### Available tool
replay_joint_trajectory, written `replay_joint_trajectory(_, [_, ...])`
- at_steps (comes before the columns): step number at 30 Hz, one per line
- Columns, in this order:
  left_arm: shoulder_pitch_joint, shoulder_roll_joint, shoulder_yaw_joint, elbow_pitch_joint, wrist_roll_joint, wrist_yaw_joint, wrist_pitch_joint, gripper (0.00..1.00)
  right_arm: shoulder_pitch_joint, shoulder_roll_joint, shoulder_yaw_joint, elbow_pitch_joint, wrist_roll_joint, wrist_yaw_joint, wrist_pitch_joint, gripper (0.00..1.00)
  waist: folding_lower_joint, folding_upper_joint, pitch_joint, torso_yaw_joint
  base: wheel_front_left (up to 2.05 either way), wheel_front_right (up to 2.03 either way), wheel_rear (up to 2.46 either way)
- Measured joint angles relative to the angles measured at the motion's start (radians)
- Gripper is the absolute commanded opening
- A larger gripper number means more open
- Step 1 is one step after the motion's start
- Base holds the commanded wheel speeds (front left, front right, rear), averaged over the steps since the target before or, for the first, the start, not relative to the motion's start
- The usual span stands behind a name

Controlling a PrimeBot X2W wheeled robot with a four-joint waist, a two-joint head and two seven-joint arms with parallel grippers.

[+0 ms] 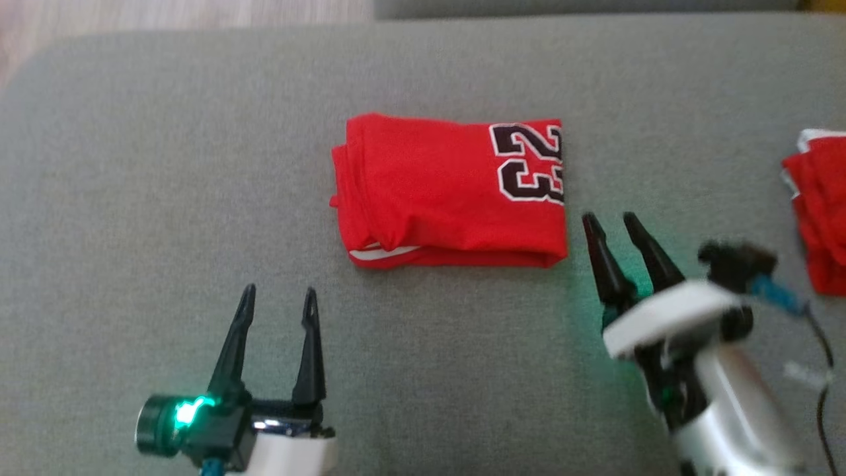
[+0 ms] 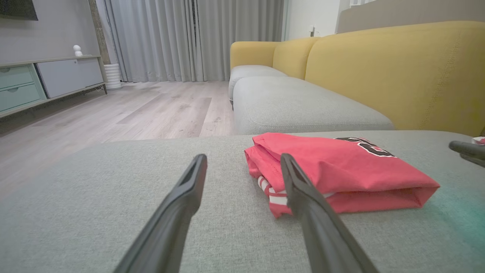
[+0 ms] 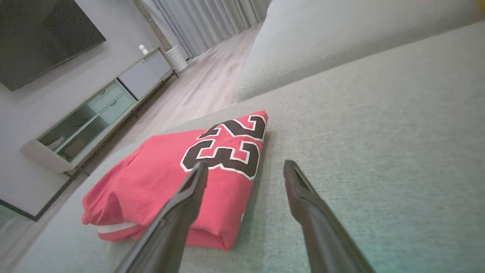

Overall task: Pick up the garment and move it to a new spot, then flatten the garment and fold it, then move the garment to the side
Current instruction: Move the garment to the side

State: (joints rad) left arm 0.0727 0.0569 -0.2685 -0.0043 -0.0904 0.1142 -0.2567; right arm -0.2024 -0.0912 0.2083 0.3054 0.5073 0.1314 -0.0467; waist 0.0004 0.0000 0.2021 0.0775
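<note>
Nearest me, my left end effector (image 1: 279, 291) is spread and empty over the grey cushion (image 1: 132, 198). My right end effector (image 1: 609, 218), also spread and empty, sits farther ahead. The folded red garment (image 1: 436, 192) lies just left of it, ahead-right of my left one.

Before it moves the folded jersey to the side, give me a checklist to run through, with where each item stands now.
1. Jersey folded: ok, a compact rectangle on the cushion.
2. Left gripper open, empty: ok.
3. Right gripper open, empty: ok.
4. Grippers off the jersey: ok, both apart from it.
5. Space on the left: ok, bare cushion.
6. Space on the right: not ok, another red garment lies there.
</note>
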Motion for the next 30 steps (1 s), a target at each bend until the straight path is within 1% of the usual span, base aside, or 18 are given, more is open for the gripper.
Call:
replay_joint_trajectory(3, [-0.032,0.000,-0.018,0.006,0.000,0.000,0.000,1.00,-0.083,-0.013,0.004,0.048,0.095,0.000,0.101,1.00,0.0000,0.0000,0.037,0.007,0.00,0.00,0.00])
replay_joint_trajectory(8, [-0.081,-0.002,-0.028,0.021,0.001,0.002,0.000,1.00,-0.172,-0.016,-0.046,0.154,0.201,0.000,0.218,1.00,-0.0001,0.0000,0.079,0.031,0.00,0.00,0.00])
replay_joint_trajectory(13, [-0.093,-0.002,-0.031,0.027,0.000,0.010,0.000,1.00,-0.238,-0.010,-0.063,0.200,0.288,0.000,0.251,1.00,-0.0003,0.0000,0.101,0.049,0.00,0.00,0.00])
replay_joint_trajectory(15, [-0.095,-0.002,-0.037,0.030,-0.002,0.011,0.000,1.00,-0.268,-0.009,-0.061,0.222,0.335,0.000,0.270,1.00,-0.0004,0.0000,0.109,0.055,0.00,0.00,0.00])
replay_joint_trajectory(18, [-0.107,-0.002,-0.052,0.033,-0.007,0.019,0.000,1.00,-0.291,-0.009,-0.045,0.238,0.375,0.000,0.282,1.00,-0.0005,0.0000,0.114,0.061,0.00,0.00,0.00])
replay_joint_trajectory(20, [-0.119,-0.003,-0.057,0.033,-0.007,0.019,0.000,1.00,-0.307,-0.010,-0.025,0.248,0.386,0.000,0.288,0.71,-0.0004,0.0000,0.117,0.066,0.00,0.00,0.00])
replay_joint_trajectory(21, [-0.125,-0.004,-0.059,0.033,-0.007,0.020,0.000,1.00,-0.312,-0.010,-0.015,0.252,0.391,0.000,0.291,0.50,-0.0004,0.0000,0.117,0.068,0.00,0.00,0.00])
replay_joint_trajectory(22, [-0.129,-0.004,-0.059,0.034,-0.007,0.021,0.000,1.00,-0.319,-0.010,-0.002,0.254,0.394,0.000,0.293,0.38,-0.0004,0.0000,0.118,0.070,0.00,0.00,0.00])
replay_joint_trajectory(24, [-0.132,-0.004,-0.059,0.034,-0.015,0.028,0.000,1.00,-0.324,-0.009,0.022,0.253,0.406,0.000,0.303,0.07,-0.0004,0.0000,0.119,0.071,0.00,0.00,0.00])
replay_joint_trajectory(25, [-0.132,-0.004,-0.058,0.034,-0.016,0.028,0.000,1.00,-0.324,-0.009,0.035,0.250,0.407,0.000,0.303,0.00,-0.0004,0.0000,0.118,0.070,0.00,0.00,0.00])
replay_joint_trajectory(30, [-0.132,-0.004,-0.056,0.036,-0.016,0.037,0.000,1.00,-0.324,-0.004,0.067,0.240,0.386,0.000,0.280,0.00,-0.0004,0.0000,0.113,0.063,0.00,0.00,0.00])
